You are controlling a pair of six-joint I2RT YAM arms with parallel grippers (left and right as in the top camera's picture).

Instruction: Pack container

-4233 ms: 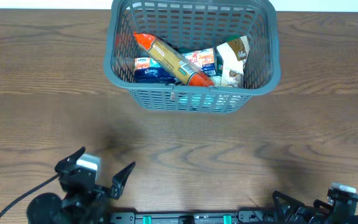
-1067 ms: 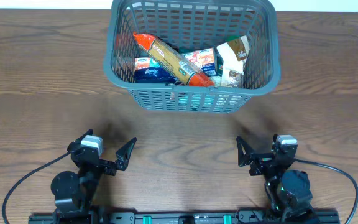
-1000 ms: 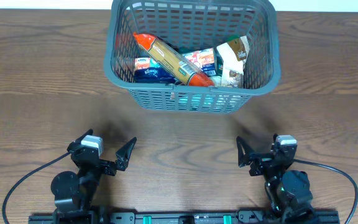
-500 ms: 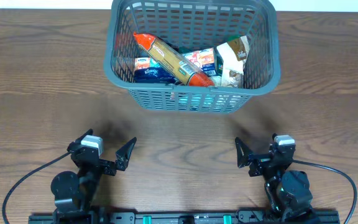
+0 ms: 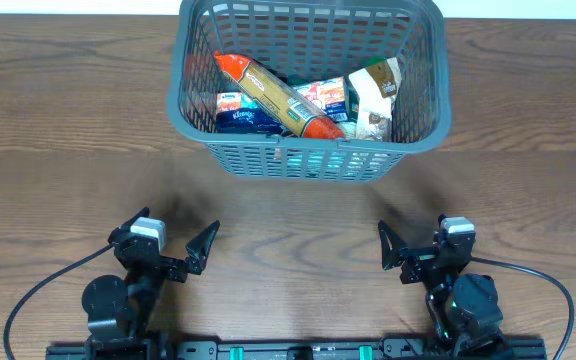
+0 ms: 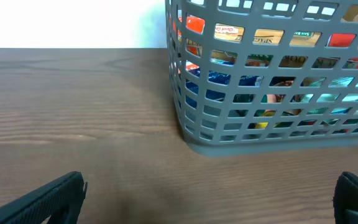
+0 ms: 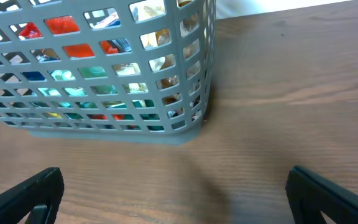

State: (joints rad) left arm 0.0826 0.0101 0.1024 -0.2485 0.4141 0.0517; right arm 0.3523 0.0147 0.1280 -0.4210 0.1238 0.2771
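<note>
my two grippers are both released, gripping nothing: left gripper point(image 6: 210, 180) and right gripper point(image 7: 174, 171), low over the table point(image 5: 48, 150). the one container point(image 5: 308, 160) sits at the far middle, well apart from me. in it i count four packs: one long packet point(image 5: 278, 95), one blue tissue pack point(image 5: 238, 118), one carton point(image 5: 326, 98), one white bag point(image 5: 376, 95).

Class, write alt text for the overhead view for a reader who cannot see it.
A grey lattice basket at the far side of a wooden table holds groceries, a long orange-ended packet lying diagonally on top. At the near side, the left fingers and right fingers stand open and empty.
</note>
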